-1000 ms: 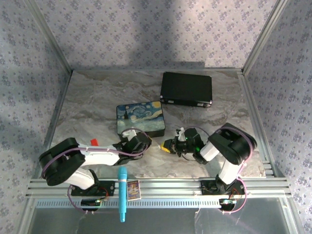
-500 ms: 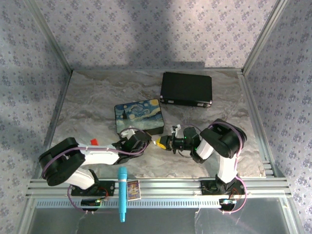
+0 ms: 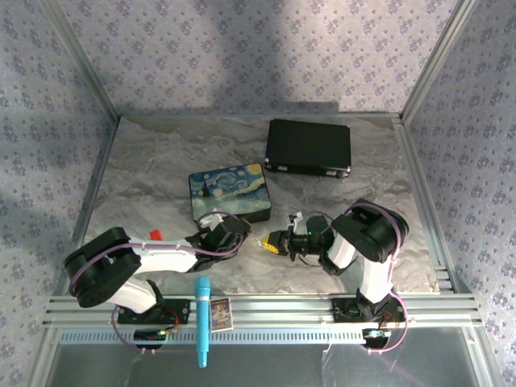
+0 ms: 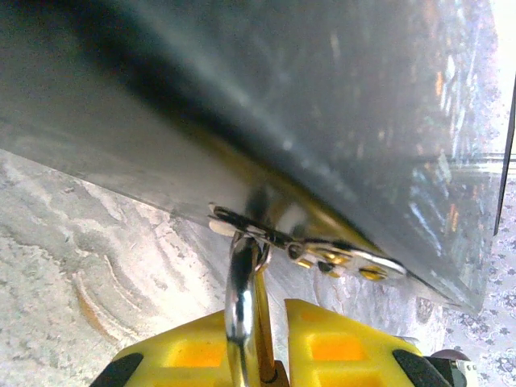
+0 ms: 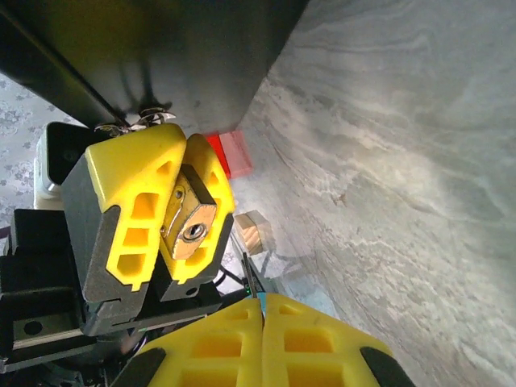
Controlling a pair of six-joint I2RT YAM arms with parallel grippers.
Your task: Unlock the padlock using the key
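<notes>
Brass shows between the left gripper [image 5: 187, 211]'s yellow fingers [image 5: 129, 201] — the padlock [image 5: 192, 227], pinched tight, its keyhole end facing the right gripper [image 5: 262, 322]. Its silver shackle [image 4: 239, 302] reaches up to the hasp [image 4: 322, 254] on the box [image 3: 230, 193]. Both arms lie low over the table [image 3: 161, 169], stretched toward each other, tips nearly meeting beside the box's near right corner. The right gripper's fingers press together on the key [image 5: 251, 278] — a thin dark sliver.

No writing can be read in any view. The small card [image 3: 220, 314] at lower centre of the top view bears print too small to read.
</notes>
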